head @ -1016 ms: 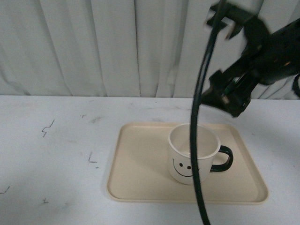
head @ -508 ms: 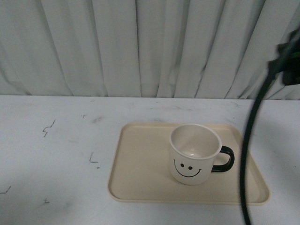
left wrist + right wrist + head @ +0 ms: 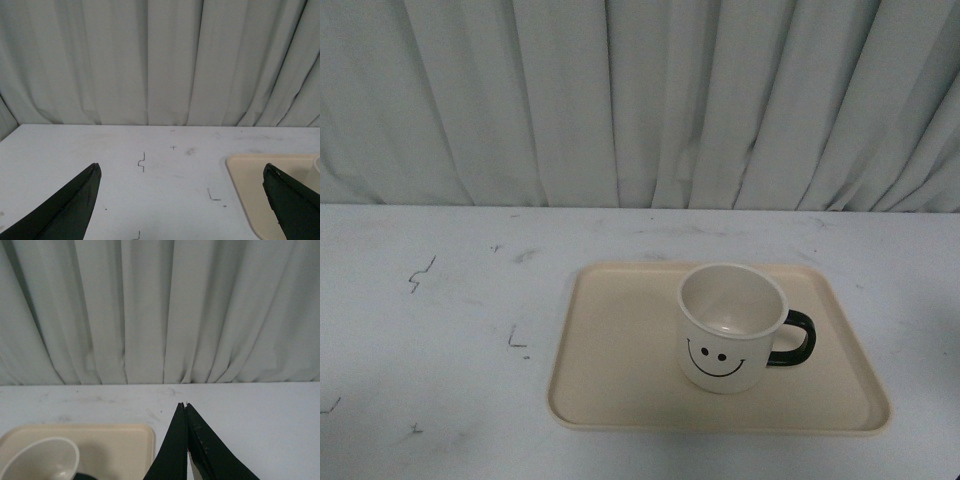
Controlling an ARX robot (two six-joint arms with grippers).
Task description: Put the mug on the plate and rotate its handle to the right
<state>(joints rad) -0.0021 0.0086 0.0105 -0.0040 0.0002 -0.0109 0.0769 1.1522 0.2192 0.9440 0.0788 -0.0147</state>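
- In the front view the plate (image 3: pixel 620 370) lies nearest on the white table (image 3: pixel 430 340), right of the middle, its long side running left to right; neither arm shows in this view.
- The mug (image 3: pixel 732 328) stands upright on the plate, in its right half, clear of the rim on every side, with its open mouth up and nothing visible inside.
- The smiley face (image 3: pixel 717 360) on the mug's side looks toward the camera.
- The handle (image 3: pixel 793 337) sticks out from the mug's right side, over the bare plate.
- A few small dark marks (image 3: pixel 420 273) are scattered over the table to the left of the plate.
- Behind the table hangs a pale pleated curtain (image 3: pixel 620 100), filling the whole back of the scene.
- The left gripper (image 3: pixel 182 200), seen from its wrist camera, is spread wide, its two dark fingers (image 3: pixel 70 210) far apart with only table between them; it grips nothing. A corner of the plate (image 3: pixel 250 175) shows near one finger.
- The right gripper (image 3: pixel 186 410), seen from its wrist camera, is closed, its two dark fingers (image 3: pixel 205 450) pressed together at the tips with nothing between them. It hangs clear of the mug (image 3: pixel 42 460) and the plate (image 3: pixel 125 440), which lie off to one side below it.
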